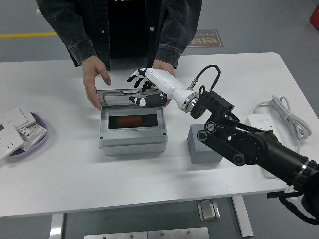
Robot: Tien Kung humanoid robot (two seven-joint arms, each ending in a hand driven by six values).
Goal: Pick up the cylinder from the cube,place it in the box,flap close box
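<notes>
Orange cylinder [131, 121] lies crosswise inside the grey plastic box [132, 141]; my right robot hand [145, 87], fingers spread, touches its raised lid [130, 97].

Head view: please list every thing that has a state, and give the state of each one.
box: open, flap raised at its far edge
flap: up, tilted, not closed
cylinder: lying inside the box
cube: nothing on top
right hand: fingers spread, at the flap
person's hands: steadying the box on both sides
cable: coiled, on the table
</notes>
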